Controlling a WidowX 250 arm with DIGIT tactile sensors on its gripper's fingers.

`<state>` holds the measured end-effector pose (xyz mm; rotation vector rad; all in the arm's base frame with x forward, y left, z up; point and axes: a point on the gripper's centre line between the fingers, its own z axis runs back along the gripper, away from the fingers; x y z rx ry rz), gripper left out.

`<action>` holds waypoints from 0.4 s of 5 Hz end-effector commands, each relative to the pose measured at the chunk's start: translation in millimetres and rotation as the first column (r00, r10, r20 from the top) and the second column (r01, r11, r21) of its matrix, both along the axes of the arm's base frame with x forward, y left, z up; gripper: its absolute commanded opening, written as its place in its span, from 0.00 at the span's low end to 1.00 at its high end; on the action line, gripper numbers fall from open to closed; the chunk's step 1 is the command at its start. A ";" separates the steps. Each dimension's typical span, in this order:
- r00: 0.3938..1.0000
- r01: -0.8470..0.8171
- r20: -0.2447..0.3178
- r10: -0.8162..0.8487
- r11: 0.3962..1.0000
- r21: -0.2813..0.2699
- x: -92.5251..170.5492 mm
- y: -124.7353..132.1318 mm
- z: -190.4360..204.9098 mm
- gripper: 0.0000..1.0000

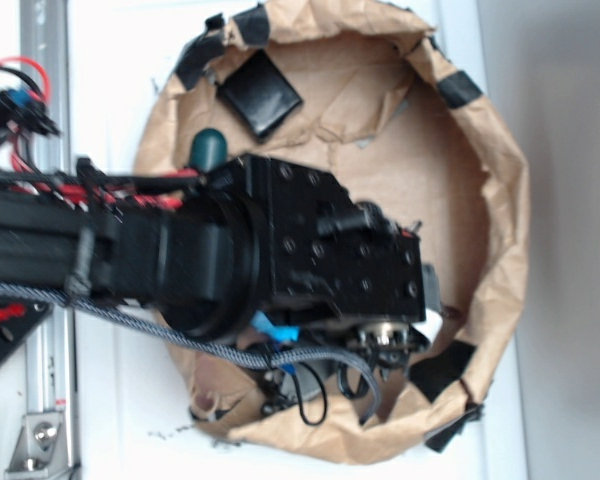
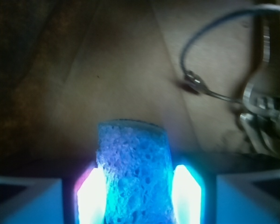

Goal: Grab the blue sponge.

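— Blue sponge [image 2: 133, 172] dead centre between the glowing pads [image 2: 91, 196], long axis running straight out ahead along the approach line.

— Gripper [image 2: 137, 196] pinched in narrow, pads touching both sponge flanks, holding it.

— Brown paper [image 2: 107, 70] underneath; keys [image 2: 256, 102] well off to the right.

— From outside, buried under the arm [image 1: 280, 250]; only a sliver of blue [image 1: 275, 328] peeking out. Straight lift, probably.

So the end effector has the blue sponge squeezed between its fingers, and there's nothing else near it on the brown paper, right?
Partly. The wrist view shows the sponge between the fingers of the end effector, apparently squeezed. But it isn't alone: a key bunch on a wire loop lies on the brown paper just to its right.
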<state>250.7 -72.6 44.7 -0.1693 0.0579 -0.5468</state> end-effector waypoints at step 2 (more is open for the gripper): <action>0.954 -0.232 0.178 0.242 0.970 -0.076 1.5 47.3 82.5 0.00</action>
